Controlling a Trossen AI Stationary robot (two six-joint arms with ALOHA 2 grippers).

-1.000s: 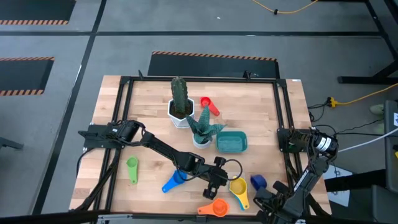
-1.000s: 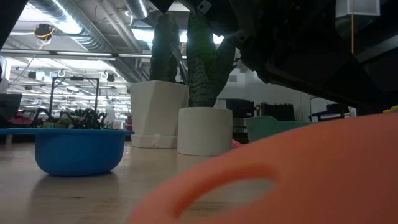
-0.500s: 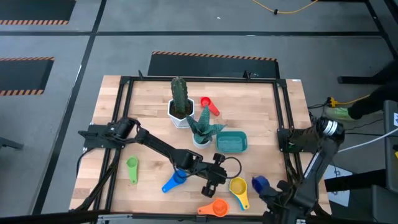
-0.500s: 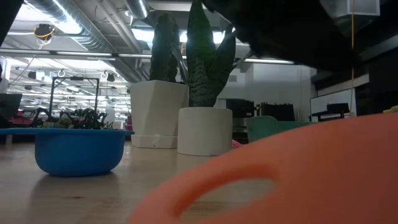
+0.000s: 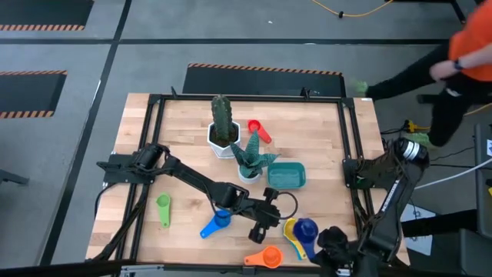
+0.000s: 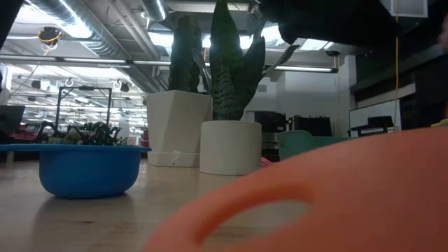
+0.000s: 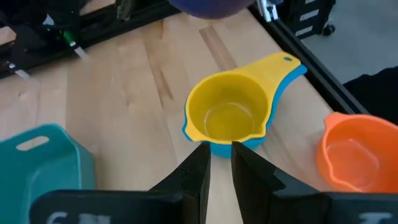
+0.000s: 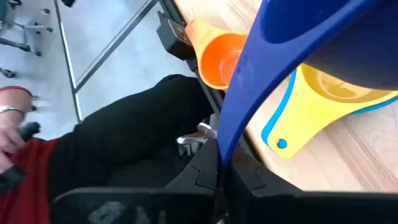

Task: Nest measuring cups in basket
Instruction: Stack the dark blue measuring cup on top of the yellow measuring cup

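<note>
A yellow measuring cup sits nested in a light blue one near the table's front right, with my left gripper slightly open in the air to their left. A dark blue cup hangs over the yellow cup's handle, held by my right gripper. The teal basket stands on the table behind them. Loose on the table lie an orange cup, a blue cup, a green cup and a red cup. My left gripper hovers short of the nested pair's bowl, on the side opposite the handles, coming slanting down from the table's left. The fingertips touch nothing. The pair rests on the table. My right gripper pinches the dark blue cup's flat handle at its free end between its two fingers, which lie along the handle. It comes slanting down from the near right. The cup is lifted clear, its bowl out beyond the fingers over the yellow cup.
A white cactus pot and a white snake-plant pot stand left of the basket. A black frame rims the table. A person moves past the far right corner.
My right gripper has risen and tipped, lifting the dark blue cup off the table and carrying it left until it hangs over the yellow cup. My left gripper has risen a little. A person has come into view at the far right.
</note>
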